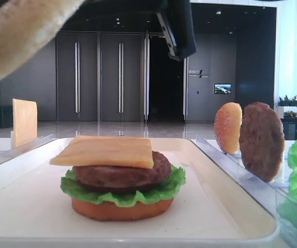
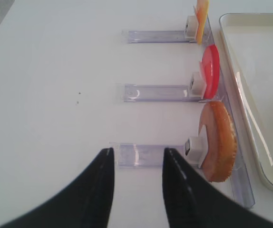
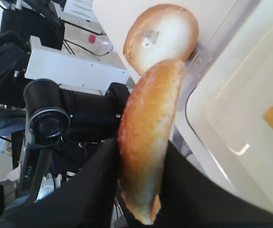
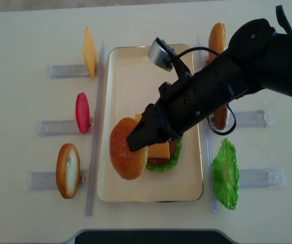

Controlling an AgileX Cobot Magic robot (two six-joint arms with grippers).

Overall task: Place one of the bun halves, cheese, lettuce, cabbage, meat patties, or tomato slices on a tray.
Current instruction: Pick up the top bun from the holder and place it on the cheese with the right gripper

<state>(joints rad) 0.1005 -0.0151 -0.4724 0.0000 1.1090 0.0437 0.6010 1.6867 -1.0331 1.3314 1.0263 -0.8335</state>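
Observation:
My right gripper (image 4: 137,142) is shut on a golden bun half (image 4: 128,148) and holds it over the front-left part of the white tray (image 4: 130,66). In the right wrist view the bun half (image 3: 148,128) stands edge-on between the black fingers (image 3: 98,180). On the tray sits a stack: orange bun base (image 1: 121,208), lettuce (image 1: 138,195), meat patty (image 1: 121,173), cheese (image 1: 105,151) on top. The held bun (image 1: 24,31) hangs above and to the left of the stack. My left gripper (image 2: 137,157) is open over bare table, nothing between its fingers.
Clear racks flank the tray. On the left stand a cheese slice (image 4: 89,52), a red tomato slice (image 4: 82,112) and a bun piece (image 4: 67,170). On the right stand a sesame bun (image 4: 216,38), a patty (image 1: 261,140) and a lettuce leaf (image 4: 226,174).

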